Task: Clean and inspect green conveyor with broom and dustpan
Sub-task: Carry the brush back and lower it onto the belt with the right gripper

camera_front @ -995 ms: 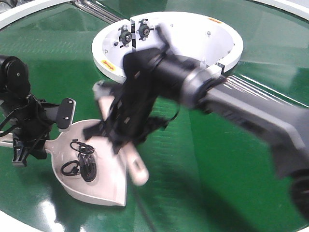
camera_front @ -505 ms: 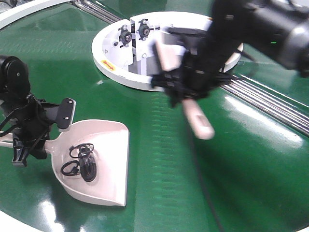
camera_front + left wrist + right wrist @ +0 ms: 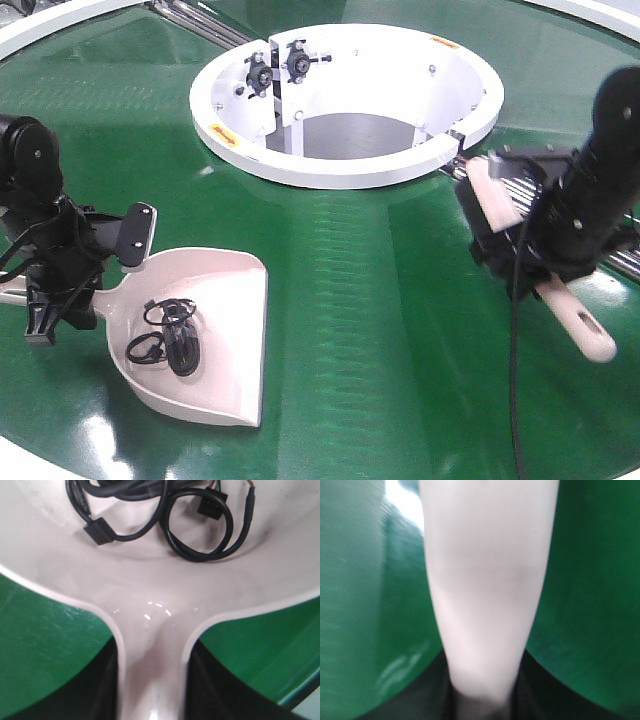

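Holding broom (image 3: 578,322) clamped in right gripper (image 3: 535,268) at frame right, best sweep low across conveyor (image 3: 380,330) toward dustpan (image 3: 228,300), left gripper (image 3: 58,292) pinching its handle, lip flat, cables (image 3: 170,335) inside.

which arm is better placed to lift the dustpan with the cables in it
Left. The left gripper is shut on the handle of the dustpan, with the black cables lying in the pan. The right gripper is off across the green conveyor, shut on the broom.

The left arm (image 3: 48,250) is showing black housings and looping wires. A thin black cable (image 3: 513,380) is hanging from the right arm (image 3: 590,190).
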Robot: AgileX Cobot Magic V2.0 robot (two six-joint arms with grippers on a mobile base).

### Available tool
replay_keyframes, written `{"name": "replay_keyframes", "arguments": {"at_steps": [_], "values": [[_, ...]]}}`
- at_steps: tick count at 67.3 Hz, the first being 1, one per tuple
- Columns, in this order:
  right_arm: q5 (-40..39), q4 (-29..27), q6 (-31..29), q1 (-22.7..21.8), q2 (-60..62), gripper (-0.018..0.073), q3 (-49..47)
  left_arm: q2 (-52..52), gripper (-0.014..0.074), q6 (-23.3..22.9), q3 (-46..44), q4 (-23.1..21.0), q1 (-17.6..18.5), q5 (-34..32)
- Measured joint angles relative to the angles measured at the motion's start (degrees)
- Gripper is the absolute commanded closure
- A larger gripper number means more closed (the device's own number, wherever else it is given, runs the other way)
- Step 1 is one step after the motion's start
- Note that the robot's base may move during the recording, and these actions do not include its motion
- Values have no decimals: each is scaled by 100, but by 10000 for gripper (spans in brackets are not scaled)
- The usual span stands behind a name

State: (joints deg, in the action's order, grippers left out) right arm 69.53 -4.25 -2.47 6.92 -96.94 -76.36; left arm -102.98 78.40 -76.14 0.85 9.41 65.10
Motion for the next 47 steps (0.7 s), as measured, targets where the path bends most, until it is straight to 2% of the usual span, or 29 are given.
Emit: {"name": "replay_keyframes", "arguments": {"at_steps": [23, 47], "values": [[-510, 88, -91, -7, 0, 564, 1065, 0, 604, 0, 0, 0, 0, 0], [-851, 88, -157, -7, -253, 561, 1491, 0, 604, 0, 0, -4, 0, 0]]}}
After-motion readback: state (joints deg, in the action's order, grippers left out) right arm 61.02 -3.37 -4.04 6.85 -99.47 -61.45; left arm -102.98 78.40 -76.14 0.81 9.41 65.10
